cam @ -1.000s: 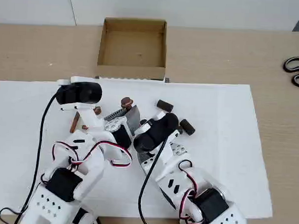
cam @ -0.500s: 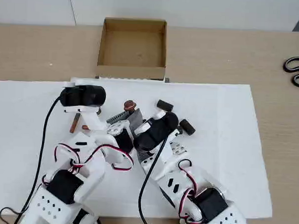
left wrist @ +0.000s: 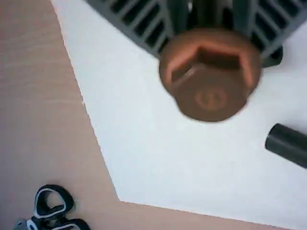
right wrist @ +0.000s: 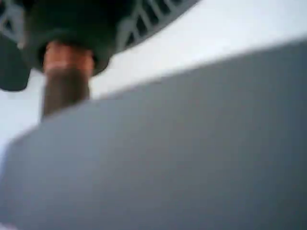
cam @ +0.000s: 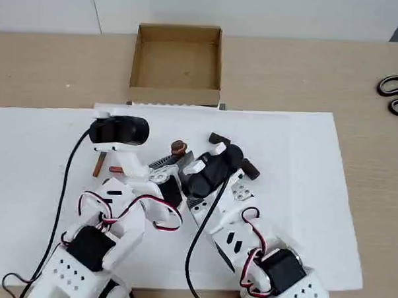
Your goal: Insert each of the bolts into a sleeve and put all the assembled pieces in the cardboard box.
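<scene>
— Where is the brown hex-headed metal bolt?
— Clamped in the left gripper, over the white paper sheet on the wooden bench.
— And the right gripper?
— Just beside the left one. Open or closed, I cannot tell (a grey jaw fills its own camera).
— Sleeves?
— A black cylindrical sleeve lies near the right gripper, and a second sleeve lies close by. The open cardboard box sits beyond the sheet.
</scene>
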Available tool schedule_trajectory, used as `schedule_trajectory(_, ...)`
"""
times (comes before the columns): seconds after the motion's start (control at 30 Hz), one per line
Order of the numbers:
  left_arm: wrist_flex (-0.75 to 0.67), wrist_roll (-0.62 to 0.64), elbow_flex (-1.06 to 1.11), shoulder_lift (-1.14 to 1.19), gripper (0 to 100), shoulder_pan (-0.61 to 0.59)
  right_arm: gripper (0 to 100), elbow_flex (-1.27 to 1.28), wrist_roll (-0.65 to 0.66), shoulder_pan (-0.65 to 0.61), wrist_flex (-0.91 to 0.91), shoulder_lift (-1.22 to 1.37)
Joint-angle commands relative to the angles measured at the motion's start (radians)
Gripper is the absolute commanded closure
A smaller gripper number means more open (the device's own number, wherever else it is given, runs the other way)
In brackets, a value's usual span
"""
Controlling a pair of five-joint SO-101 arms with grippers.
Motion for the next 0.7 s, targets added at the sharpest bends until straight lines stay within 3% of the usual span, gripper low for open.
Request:
schedule_trajectory(0.0, 0.003, -0.005, 0.010, -0.011, 99, 0.008, 99.5, -0.058, 0.011, 0.013, -0.033, -0.015)
schedule_trajectory(0.33, 0.167, -0.075, 0.038, -0.008, 99, 0.173, 99.5, -0.101, 0.012, 0.012, -0.033, -0.008)
schedule_trajectory(0.6, 0.187, -0.186, 0.039, -0.008, 98, 0.170, 99.5, -0.106, 0.012, 0.012, -0.028, -0.012)
schedule_trajectory(0.67, 0.192, -0.184, 0.038, -0.008, 93, 0.167, 99.5, -0.106, 0.012, 0.012, -0.027, -0.012)
